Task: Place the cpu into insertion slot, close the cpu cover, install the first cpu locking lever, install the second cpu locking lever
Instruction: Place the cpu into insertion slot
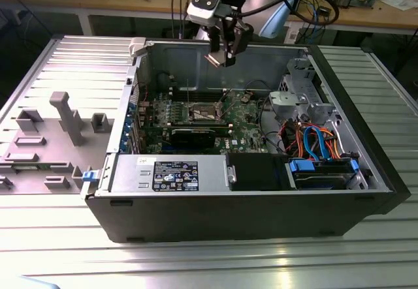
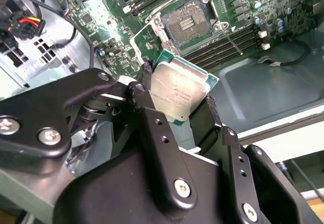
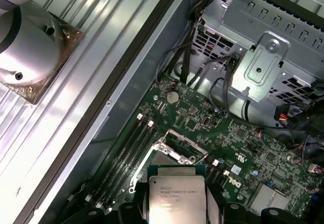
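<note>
My gripper hangs above the open computer case, shut on the cpu, a small square chip with a silvery top. Both wrist views show the cpu clamped between the black fingers, held well above the motherboard. The insertion slot lies open below, its dark centre bare inside a silvery rim. In the exterior view the insertion slot sits mid-board, below and slightly to the exterior view's left of the gripper. A silvery frame, apparently the cpu cover, stands raised at the socket's edge. A thin lever lies beside the socket.
A silvery labelled power supply box fills the case's near side. A metal drive cage and coloured cables sit at the exterior view's right. Memory slots flank the socket. A grey fixture stands outside the case on the exterior view's left.
</note>
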`<state>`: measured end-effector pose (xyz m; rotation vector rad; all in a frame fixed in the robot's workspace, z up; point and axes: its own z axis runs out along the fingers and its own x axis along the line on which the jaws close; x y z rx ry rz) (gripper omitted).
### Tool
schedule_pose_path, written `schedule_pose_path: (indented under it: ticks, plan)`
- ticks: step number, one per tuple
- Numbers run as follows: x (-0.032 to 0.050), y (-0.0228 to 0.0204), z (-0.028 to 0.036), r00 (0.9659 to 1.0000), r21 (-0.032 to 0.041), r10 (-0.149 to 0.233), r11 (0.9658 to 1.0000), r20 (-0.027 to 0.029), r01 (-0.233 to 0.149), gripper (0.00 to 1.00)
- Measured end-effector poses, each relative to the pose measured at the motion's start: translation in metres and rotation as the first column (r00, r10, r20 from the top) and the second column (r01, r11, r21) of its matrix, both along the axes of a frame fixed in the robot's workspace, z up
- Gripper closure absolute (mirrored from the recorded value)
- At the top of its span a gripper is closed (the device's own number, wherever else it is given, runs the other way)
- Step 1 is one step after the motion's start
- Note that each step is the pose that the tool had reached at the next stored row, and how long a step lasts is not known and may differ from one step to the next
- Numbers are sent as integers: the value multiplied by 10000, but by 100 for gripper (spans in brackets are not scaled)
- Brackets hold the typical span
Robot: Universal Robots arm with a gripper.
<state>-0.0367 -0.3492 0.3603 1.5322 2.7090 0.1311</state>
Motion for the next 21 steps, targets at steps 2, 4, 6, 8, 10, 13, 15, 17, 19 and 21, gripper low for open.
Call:
schedule_pose_path:
  ticks: [2, 4, 6, 8, 10, 13, 15, 17, 19, 21]
  plan:
    - [0, 0, -12, 9994, 0, -354, 9994, -8, 354, 45]
    - [0, 0, -21, 9980, -2, -629, 9980, -20, 629, 45]
    - [0, 0, -30, 9967, -3, -810, 9967, -35, 810, 45]
    - [0, 0, -41, 9955, -7, -949, 9955, -88, 949, 45]
    - [0, 0, -48, 9943, -24, -1033, 9947, -255, 1033, 45]
    - [0, 0, -58, 9922, -49, -1152, 9933, -487, 1151, 45]
    - [0, 0, -81, 9896, -62, -1302, 9915, -615, 1301, 45]
    - [0, 0, -109, 9871, -64, -1479, 9890, -618, 1478, 45]
    - [0, 0, -146, 9810, -65, -1837, 9830, -618, 1837, 45]
    - [0, 0, -175, 9753, -64, -2121, 9772, -618, 2122, 45]
